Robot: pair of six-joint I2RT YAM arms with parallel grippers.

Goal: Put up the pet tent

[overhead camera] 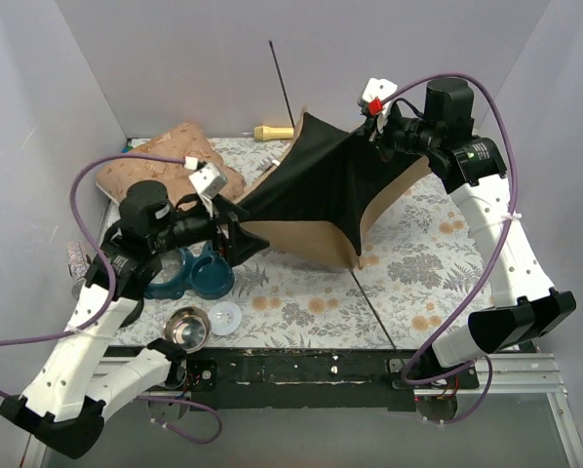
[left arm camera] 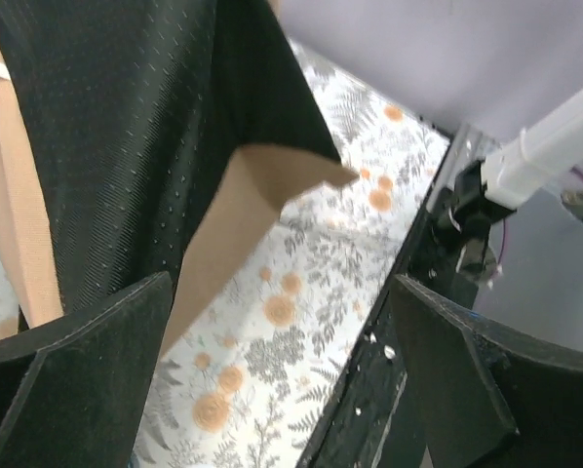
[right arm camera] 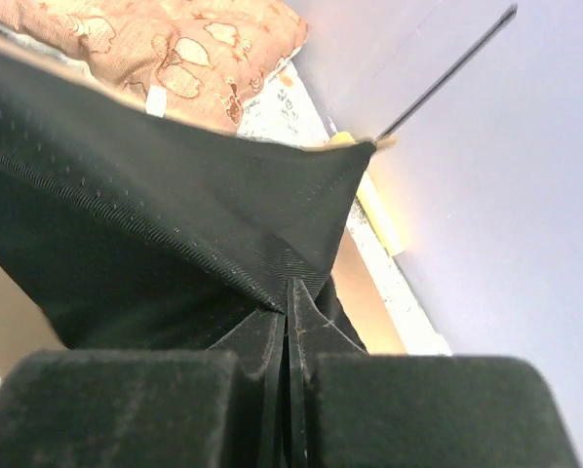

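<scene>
The pet tent [overhead camera: 321, 185] is a spread of black and tan fabric hanging between my two grippers over the middle of the table. One thin black pole [overhead camera: 282, 83] sticks up from its far corner. My right gripper [overhead camera: 369, 132] is raised at the back right. In the right wrist view it [right arm camera: 291, 292] is shut on a pinched fold of the tent's black fabric [right arm camera: 155, 214]. My left gripper [overhead camera: 241, 239] is at the tent's left corner. In the left wrist view it [left arm camera: 282, 292] is open wide, with the fabric [left arm camera: 126, 127] hanging past the left finger [left arm camera: 97, 361].
A puffy patterned cushion [overhead camera: 170, 161] lies at the back left. A yellow cylinder [overhead camera: 272, 132] lies by the back wall. Teal bowls [overhead camera: 199, 273], a steel bowl [overhead camera: 186, 329] and a white lid [overhead camera: 225, 317] sit near the front left. Grey walls enclose the table.
</scene>
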